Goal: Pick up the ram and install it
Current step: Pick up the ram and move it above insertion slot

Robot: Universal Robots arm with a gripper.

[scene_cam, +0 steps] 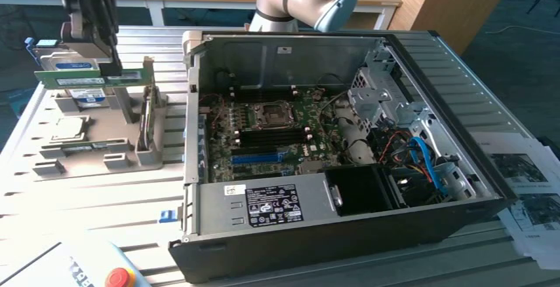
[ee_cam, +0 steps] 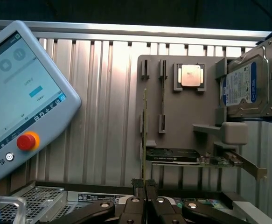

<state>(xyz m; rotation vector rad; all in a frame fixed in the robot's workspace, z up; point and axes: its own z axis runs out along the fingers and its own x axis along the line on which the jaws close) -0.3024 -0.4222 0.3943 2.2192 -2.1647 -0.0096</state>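
We saw the black two-fingered gripper [scene_cam: 110, 68] clamped on the ram [scene_cam: 75, 78], a long, thin green circuit-board stick with a white label. The stick hung level in the air above the flat grey plastic parts holder [scene_cam: 96, 159]. That holder lay near the edge of the slatted metal tabletop [scene_cam: 88, 202] at the exterior view's left, beside the open black computer case [scene_cam: 350, 234]. From the wrist, the ram [ee_cam: 144, 140] appeared edge-on, pinched in the gripper [ee_cam: 144, 184].
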